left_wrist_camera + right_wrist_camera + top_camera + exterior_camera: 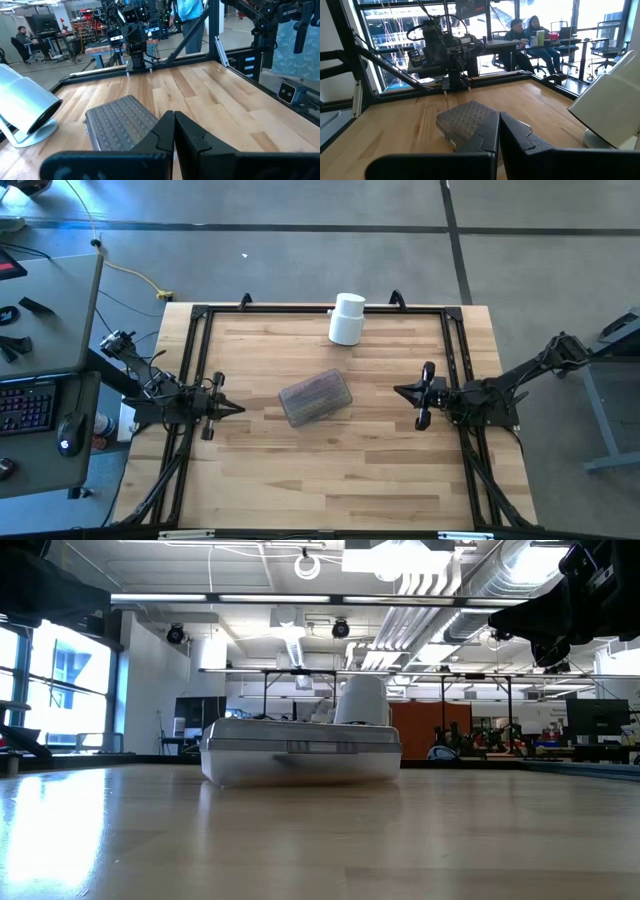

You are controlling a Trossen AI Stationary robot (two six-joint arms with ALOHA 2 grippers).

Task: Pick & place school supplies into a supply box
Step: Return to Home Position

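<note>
The supply box (315, 397), clear with a greyish textured lid, lies flat on the wooden table near its middle with the lid on top; it also shows in the low view (300, 750) and both wrist views (122, 125) (465, 120). No loose school supplies show on the table. My left gripper (240, 409) hovers shut at the table's left side, pointing level toward the box. My right gripper (397, 391) hovers shut at the right side, pointing level toward the box. Neither touches anything.
A white cylindrical container (346, 318) stands at the far edge, behind the box. A black metal frame (200, 315) runs round the table. People sit at desks beyond the table (530, 35). A desk with a keyboard (25, 405) stands to the left.
</note>
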